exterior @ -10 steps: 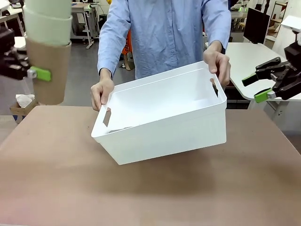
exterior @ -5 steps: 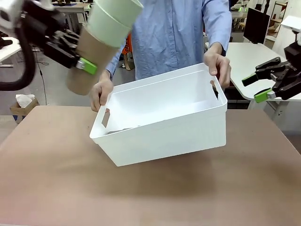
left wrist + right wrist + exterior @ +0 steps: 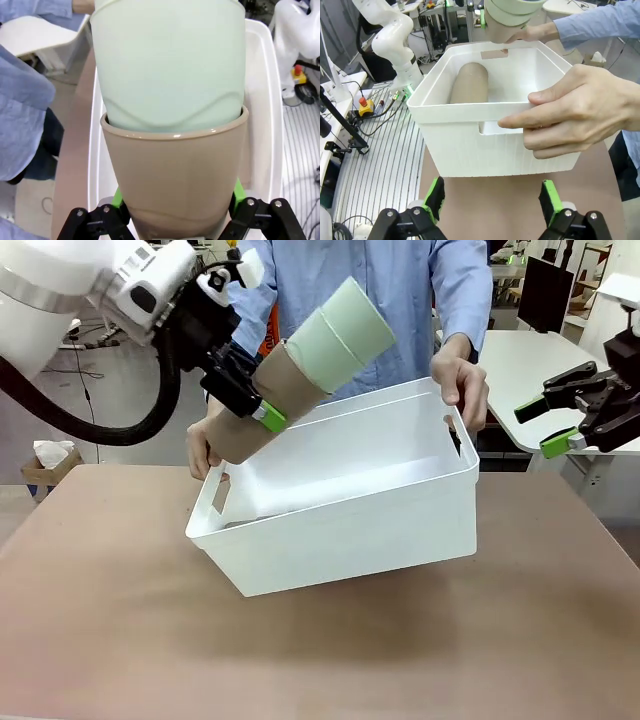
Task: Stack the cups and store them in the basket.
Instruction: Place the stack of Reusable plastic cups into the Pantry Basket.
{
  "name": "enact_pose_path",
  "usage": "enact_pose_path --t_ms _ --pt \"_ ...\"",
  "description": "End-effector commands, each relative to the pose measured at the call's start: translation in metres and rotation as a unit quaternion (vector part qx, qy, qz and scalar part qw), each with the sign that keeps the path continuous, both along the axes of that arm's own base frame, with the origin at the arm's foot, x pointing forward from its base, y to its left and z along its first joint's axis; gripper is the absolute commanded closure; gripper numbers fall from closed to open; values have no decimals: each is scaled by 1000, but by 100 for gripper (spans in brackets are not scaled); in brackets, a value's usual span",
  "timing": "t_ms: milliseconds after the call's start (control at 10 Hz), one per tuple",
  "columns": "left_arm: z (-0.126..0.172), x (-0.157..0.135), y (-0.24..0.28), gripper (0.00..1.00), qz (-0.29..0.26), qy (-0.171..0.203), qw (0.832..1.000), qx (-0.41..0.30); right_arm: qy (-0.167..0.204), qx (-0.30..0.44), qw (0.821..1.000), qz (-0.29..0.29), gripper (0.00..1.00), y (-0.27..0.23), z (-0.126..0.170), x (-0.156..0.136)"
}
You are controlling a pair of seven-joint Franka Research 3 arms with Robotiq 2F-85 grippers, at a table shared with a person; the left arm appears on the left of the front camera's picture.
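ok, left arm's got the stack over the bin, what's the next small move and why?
Probably lower the stack into the basket before opening. The left gripper holds it tilted above the rim, the person's hands tip the basket toward it, and a tan cup already lies inside.

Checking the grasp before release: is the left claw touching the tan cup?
Touching. The left wrist view shows the left claw with green pads pressed against both sides of the tan cup.

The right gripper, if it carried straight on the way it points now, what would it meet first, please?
Most likely the near wall of the large white plastic basket that the person's hand holds; the right gripper is open and faces it squarely, though the depth is unclear.
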State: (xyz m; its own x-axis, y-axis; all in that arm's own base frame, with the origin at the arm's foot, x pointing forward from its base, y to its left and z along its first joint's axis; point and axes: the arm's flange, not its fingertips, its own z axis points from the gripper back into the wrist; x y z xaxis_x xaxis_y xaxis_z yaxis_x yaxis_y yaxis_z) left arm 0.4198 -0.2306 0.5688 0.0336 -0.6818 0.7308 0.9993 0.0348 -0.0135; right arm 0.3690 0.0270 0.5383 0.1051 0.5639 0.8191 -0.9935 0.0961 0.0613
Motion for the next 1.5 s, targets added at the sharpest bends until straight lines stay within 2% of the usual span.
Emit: enact_pose_path --t_ms 0,300,400,500,800,1200,1400 --pt "1 1 9 14 -2 -1 1000 -1 5 4 1000 -1 0 0 3 0" --pt "-2 0 1 14 -1 2 1000 0 5 4 1000 -1 0 0 3 0" --pt "-5 -8 -8 14 -8 -13 1000 0 5 4 1000 -1 0 0 3 0" --pt "-10 -8 -22 14 -13 -12 1000 10 5 4 1000 -1 0 0 3 0" --pt "-29 4 -49 14 -13 4 998 54 5 4 1000 -1 0 0 3 0" --pt "-52 22 -74 14 -8 -5 995 102 5 4 1000 -1 0 0 3 0" --pt "-65 25 -81 14 2 7 992 125 5 4 1000 -1 0 0 3 0"
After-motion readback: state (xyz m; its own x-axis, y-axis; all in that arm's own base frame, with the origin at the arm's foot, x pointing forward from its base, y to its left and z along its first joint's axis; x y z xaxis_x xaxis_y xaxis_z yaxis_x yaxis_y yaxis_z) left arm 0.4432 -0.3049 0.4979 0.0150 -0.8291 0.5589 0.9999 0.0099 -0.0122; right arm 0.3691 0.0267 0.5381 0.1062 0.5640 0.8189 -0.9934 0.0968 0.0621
